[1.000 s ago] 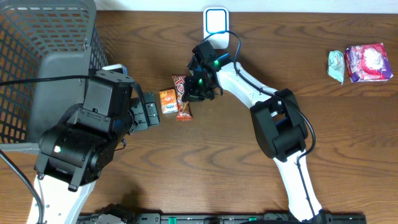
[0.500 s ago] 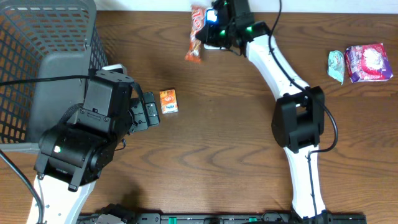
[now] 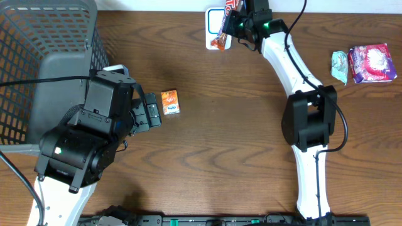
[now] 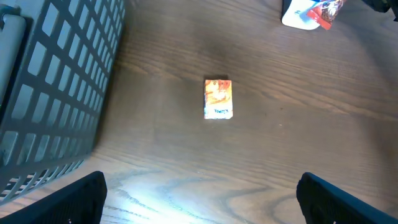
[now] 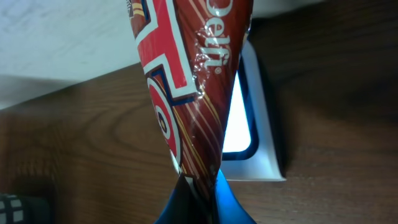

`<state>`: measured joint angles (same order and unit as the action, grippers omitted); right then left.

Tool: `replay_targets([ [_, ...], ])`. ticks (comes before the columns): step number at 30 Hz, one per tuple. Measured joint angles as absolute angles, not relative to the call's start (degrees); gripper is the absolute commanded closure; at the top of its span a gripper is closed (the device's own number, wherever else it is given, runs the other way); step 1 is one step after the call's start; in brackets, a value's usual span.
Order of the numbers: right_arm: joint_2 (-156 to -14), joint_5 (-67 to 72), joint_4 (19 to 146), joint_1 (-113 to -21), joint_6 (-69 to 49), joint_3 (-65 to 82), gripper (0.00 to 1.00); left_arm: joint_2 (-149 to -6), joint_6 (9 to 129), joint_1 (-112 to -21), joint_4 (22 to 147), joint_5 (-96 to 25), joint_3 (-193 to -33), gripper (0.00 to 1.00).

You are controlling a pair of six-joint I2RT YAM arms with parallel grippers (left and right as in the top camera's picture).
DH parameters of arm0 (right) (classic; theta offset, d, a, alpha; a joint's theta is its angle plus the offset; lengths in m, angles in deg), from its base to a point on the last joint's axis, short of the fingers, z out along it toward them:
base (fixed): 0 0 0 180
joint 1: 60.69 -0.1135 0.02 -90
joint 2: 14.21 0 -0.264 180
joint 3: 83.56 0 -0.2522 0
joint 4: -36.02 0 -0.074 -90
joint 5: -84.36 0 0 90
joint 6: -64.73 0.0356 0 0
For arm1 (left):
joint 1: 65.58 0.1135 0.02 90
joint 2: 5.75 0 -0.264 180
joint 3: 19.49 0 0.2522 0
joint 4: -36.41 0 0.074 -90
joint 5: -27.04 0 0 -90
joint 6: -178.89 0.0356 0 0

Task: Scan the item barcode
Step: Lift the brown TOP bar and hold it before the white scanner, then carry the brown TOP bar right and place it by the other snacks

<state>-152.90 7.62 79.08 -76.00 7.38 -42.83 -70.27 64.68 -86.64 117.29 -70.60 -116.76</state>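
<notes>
- The right claw [image 3: 237,24] is clamping together on one end of a red-and-brown chocolate bar wrapper [image 3: 223,32], which is hanging in the air at the middle of the counter's far edge.
- In the right wrist view the wrapper [image 5: 186,93] is crossing in front of the white barcode scanner [image 5: 249,130], whose face is glowing blue-white.
- From overhead the scanner [image 3: 213,19] is lying right at the far edge, partly covered by the wrapper.
- The left claw [image 3: 154,112] is hovering with its fingers [image 4: 62,199] spread wide apart and gripping nothing.
- A small orange box [image 3: 170,102] is lying flat on the counter [image 3: 226,138] just beside the left claw, toward the middle.
- A dark wire basket [image 3: 38,37] is occupying the far left corner.
- A pale green packet [image 3: 339,66] and a pink packet [image 3: 372,63] are lying side by side near the right edge.
</notes>
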Motion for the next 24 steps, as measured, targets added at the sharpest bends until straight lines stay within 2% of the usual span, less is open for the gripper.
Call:
replay_targets([
  [11, -152.9, 23.1, 79.2, -70.3, 7.4, -42.8, 0.99, -70.3, 64.7, -86.6, 117.3, -70.6, -116.8, 0.02],
  [15, -152.9, 31.2, 83.9, -67.6, 7.4, -42.8, 0.99, -70.3, 64.7, -86.6, 117.3, -70.6, -116.8, 0.02],
  [24, -152.9, 35.6, 89.4, -61.9, 7.5, -42.8, 0.99, -70.3, 64.7, -86.6, 117.3, -70.6, -116.8, 0.02],
])
